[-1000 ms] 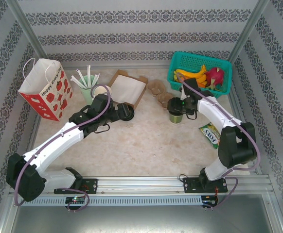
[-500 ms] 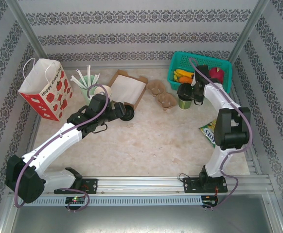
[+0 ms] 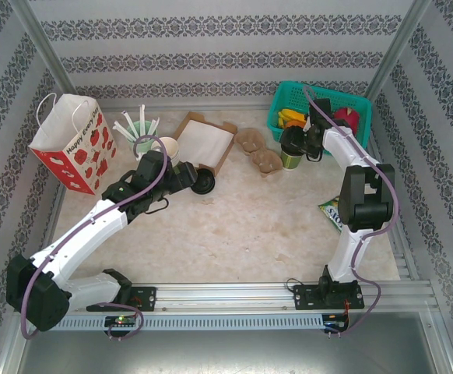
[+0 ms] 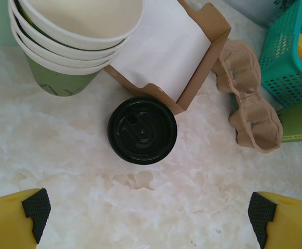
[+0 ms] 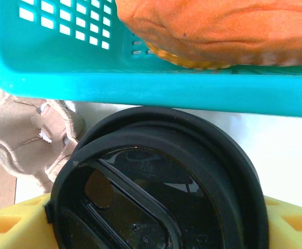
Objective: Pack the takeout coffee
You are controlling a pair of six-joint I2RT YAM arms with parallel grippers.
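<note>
The takeout coffee (image 3: 293,158), a green cup with a black lid (image 5: 156,187), stands at the back right, against the front wall of the teal basket (image 5: 140,85). My right gripper (image 3: 298,146) is opening around it, with a yellow finger (image 5: 16,223) at each side of the lid. The cup also shows at the right edge of the left wrist view (image 4: 299,122). My left gripper (image 4: 148,212) hangs open over bare table. A loose black lid (image 4: 142,130) lies just ahead of it, untouched.
A stack of green cups (image 4: 68,46) and a cardboard box of white napkins (image 4: 161,52) stand behind the loose lid. The brown pulp carrier (image 3: 259,152) lies between box and basket. A paper bag (image 3: 75,144) stands far left and a snack packet (image 3: 337,212) lies right.
My right gripper carried the green cup from mid-table back and to the right, up against the basket. My left gripper drew back slightly from the loose lid.
</note>
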